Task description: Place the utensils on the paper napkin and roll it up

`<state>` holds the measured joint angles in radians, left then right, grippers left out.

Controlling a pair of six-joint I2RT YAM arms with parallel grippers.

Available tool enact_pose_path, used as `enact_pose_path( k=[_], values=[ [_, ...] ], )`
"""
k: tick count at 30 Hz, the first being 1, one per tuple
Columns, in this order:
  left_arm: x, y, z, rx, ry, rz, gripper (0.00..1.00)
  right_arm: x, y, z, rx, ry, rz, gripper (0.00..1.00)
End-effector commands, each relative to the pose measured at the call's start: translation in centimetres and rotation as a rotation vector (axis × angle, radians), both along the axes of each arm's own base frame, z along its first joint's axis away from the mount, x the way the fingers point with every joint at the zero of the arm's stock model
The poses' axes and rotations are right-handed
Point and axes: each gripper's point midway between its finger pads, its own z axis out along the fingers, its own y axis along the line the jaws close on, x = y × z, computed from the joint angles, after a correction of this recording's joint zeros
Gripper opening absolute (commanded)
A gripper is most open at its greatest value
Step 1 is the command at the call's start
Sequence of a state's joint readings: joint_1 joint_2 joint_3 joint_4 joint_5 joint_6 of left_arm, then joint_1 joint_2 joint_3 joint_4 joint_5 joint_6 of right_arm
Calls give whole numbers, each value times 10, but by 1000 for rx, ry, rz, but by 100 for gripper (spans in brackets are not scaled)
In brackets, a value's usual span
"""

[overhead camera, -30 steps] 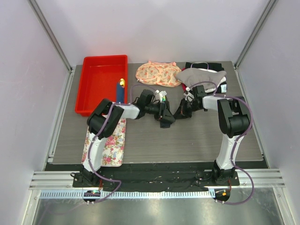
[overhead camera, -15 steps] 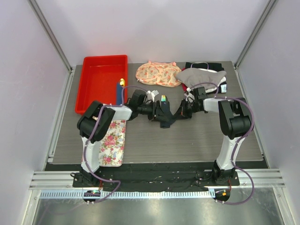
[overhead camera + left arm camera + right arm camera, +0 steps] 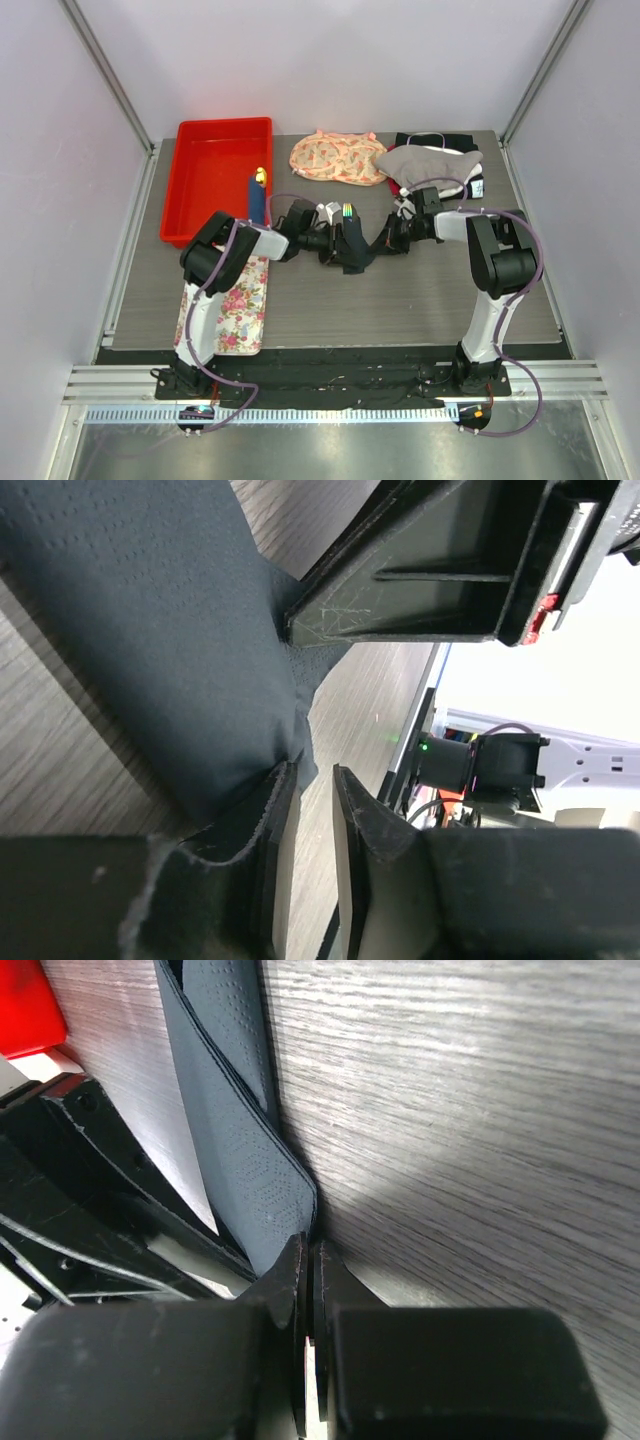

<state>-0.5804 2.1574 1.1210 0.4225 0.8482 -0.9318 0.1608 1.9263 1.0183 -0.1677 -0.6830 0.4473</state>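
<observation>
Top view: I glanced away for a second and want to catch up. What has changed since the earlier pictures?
The left arm swung its elbow out to the left, then partway back, while the left pincer narrowed at a corner of the paper napkin without clamping it yet. The right pincer stayed shut on the napkin; the red bin and the floral tray did not move.
</observation>
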Motion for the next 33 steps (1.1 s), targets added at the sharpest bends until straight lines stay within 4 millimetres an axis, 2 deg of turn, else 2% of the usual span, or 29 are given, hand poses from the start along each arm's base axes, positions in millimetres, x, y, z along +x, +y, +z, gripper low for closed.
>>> enact_pose_path(
  k=[1,4,5,8,13,17,20,21,22,28,29,31,33],
  values=[
    [-1,6,-34,92,-2,3,24,-23,-25,-34,-137,78,-42,13],
    [-5,9,-40,112,4,-7,22,-17,-15,-20,-70,47,-35,30],
    [-5,10,-40,114,0,-10,22,-12,-14,-16,-56,24,-34,41],
    [-5,10,-40,117,-1,-15,21,-1,-8,-5,-17,-15,-27,60],
    [-6,10,-41,121,-3,-25,21,18,-1,5,7,-65,-1,64],
    [-6,9,-41,120,-9,-32,21,14,8,-8,13,-37,59,64],
    [-4,9,-40,121,-13,-35,21,8,13,-13,27,-31,102,58],
    [-5,9,-40,120,-12,-38,21,6,14,-16,28,-25,114,54],
    [-4,10,-40,120,-12,-36,21,4,13,-18,28,-21,118,46],
    [0,16,-35,127,-28,-48,21,-10,12,-22,28,-6,136,28],
    [1,18,-33,125,-32,-48,21,-11,12,-23,26,-4,136,17],
    [3,19,-23,110,-46,-51,23,-14,9,-29,8,5,124,2],
    [1,21,-15,87,-52,-52,29,-16,5,-34,-12,14,108,1]
  ],
)
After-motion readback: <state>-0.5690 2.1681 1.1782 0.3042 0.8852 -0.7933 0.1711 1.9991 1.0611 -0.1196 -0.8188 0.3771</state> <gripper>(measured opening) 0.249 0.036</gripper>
